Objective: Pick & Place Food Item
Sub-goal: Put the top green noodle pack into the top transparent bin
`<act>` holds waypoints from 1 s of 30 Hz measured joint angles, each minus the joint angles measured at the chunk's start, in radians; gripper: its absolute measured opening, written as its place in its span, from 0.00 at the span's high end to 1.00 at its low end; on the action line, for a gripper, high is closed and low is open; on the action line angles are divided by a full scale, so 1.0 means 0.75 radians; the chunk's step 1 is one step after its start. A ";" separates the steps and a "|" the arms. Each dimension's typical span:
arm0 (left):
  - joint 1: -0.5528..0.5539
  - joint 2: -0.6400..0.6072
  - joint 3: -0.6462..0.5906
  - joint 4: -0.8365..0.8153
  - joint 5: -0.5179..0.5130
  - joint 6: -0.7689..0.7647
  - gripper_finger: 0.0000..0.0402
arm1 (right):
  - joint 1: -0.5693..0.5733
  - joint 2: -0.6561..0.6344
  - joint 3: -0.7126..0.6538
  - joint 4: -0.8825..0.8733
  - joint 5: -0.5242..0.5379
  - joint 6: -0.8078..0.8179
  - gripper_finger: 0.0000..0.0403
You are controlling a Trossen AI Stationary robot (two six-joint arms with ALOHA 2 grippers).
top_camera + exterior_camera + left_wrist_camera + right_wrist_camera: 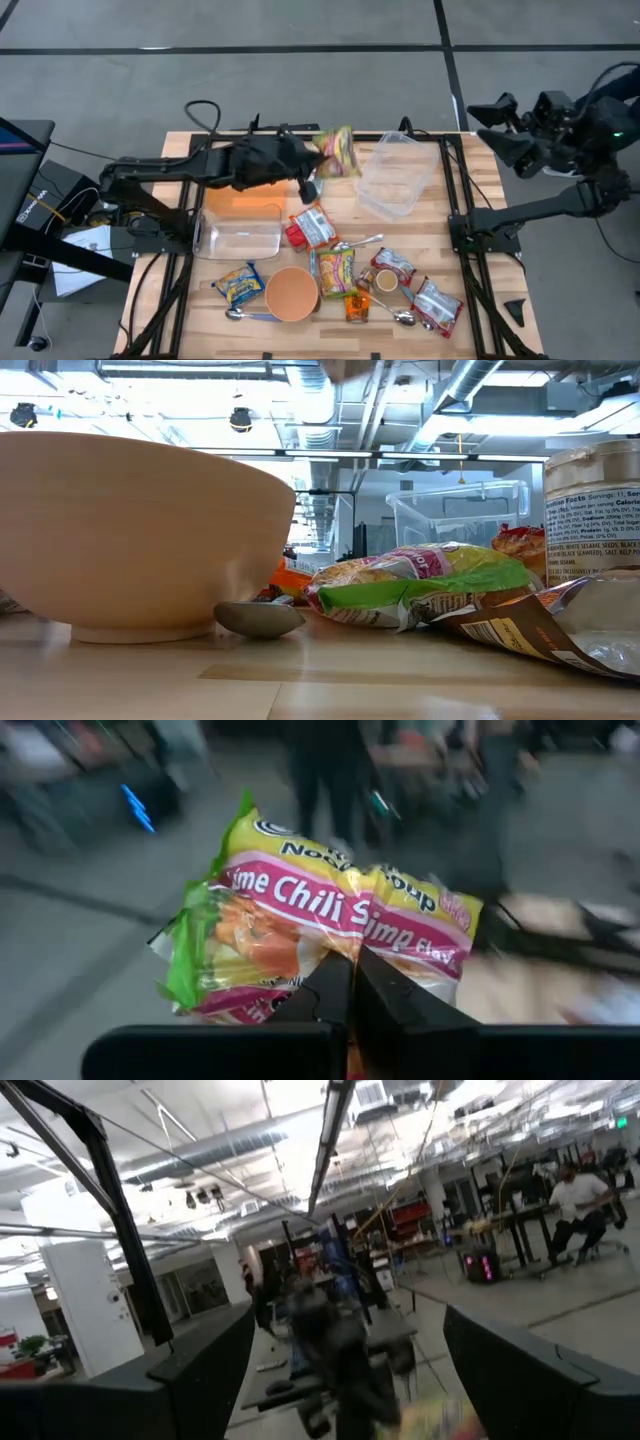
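Observation:
A yellow, pink and green noodle packet [320,920] is up in the air over the far middle of the table [470,250], and it also shows in the high view as the packet [338,150]. My left gripper [312,172] is shut on it, reaching in from the table's left. My right gripper [505,125] is raised beyond the table's far right corner. It stands open, with nothing between its fingers [200,1370]. My left gripper pinches the packet between its two fingers [350,990] at the middle of one edge [345,948], where the wrapper is crumpled inward. The fingers come nearly level from the table's left. The packet stands up past the fingertips, lifted clear of the table.
A clear tub [398,175] sits just right of the held packet, and a second clear tub [240,230] lies at centre left with an orange piece [245,200] behind it. A wooden bowl [292,293], more snack packets [335,270], spoons [400,316] and a jar [386,280] crowd the near half.

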 joint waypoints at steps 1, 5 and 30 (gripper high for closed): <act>-0.015 0.000 0.000 0.072 -0.062 0.064 1.00 | 0.000 0.016 0.000 0.000 0.000 0.004 0.20; -0.040 0.025 0.002 0.349 -0.236 0.275 1.00 | 0.000 0.082 -0.001 -0.004 0.000 0.004 0.20; -0.144 0.112 0.001 0.805 -0.276 0.830 1.00 | -0.045 0.478 0.091 0.148 -0.070 0.007 0.11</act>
